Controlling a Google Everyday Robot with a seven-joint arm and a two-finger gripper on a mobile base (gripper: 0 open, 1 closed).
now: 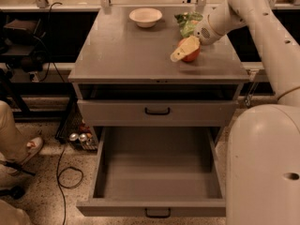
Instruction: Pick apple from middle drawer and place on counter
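Observation:
The apple (191, 55), red-orange, sits low on the right part of the grey counter (126, 50). My gripper (186, 49) is open around the apple, with one cream finger (182, 50) across its front and the other hidden behind it. My arm reaches in from the upper right. The middle drawer (159, 172) is pulled far out below, and its grey tray is bare.
A white bowl (146, 17) and a green snack bag (188, 22) stand at the back of the counter. The grey drawer above (157, 110) is slightly out. A person's leg (14, 149), cans (78, 137) and a cable (65, 172) are on the floor at left.

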